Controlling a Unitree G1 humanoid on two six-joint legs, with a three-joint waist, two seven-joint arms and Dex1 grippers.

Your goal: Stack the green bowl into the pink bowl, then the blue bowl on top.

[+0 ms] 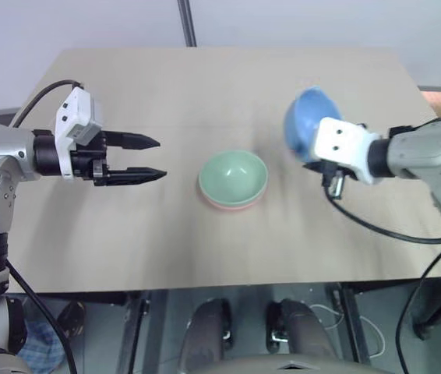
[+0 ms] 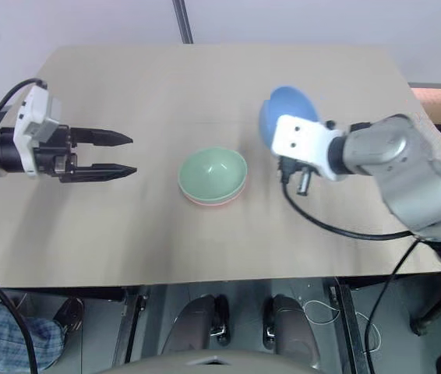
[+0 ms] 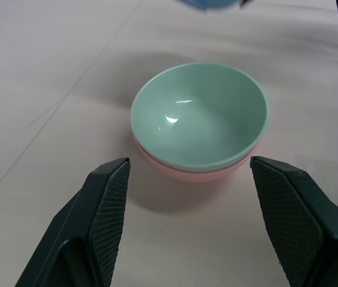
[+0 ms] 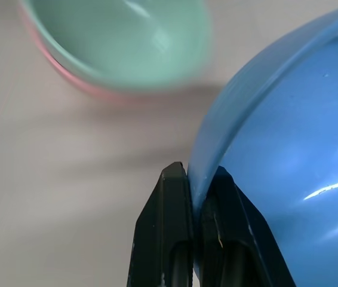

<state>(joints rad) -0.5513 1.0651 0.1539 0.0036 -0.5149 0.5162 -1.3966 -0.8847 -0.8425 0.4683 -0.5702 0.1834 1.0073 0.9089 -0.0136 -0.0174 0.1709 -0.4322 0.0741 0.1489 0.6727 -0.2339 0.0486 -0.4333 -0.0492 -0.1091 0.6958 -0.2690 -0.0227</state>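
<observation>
At the near middle of the table, the green bowl sits nested in the pink bowl, of which a thin salmon rim shows beneath it. The pair stands upright and looks settled, so the first half of the task reads as done.

At nine o'clock from the stack, the left gripper hangs with its two fingers spread wide and nothing between them, pointing toward the bowls but well apart from them.

At about two o'clock from the stack, the right gripper is closed tight on the blue bowl, pinching its thin wall at the rim, one finger inside and one outside. The bowl is off the table and tilted steeply, its mouth turned sideways.

The bowls look like light, smooth, stiff plastic: not fragile, but glossy enough to slip. A pinch at one point of the rim lets the bowl swing or rotate in the grip, so it probably needs levelling before it goes down. The rim is the only sensible place to hold; the rounded wall offers nothing to grip. Since all three bowls appear the same size, the blue one should seat loosely in the green, and a drop slightly off centre could nudge the light stack.
</observation>
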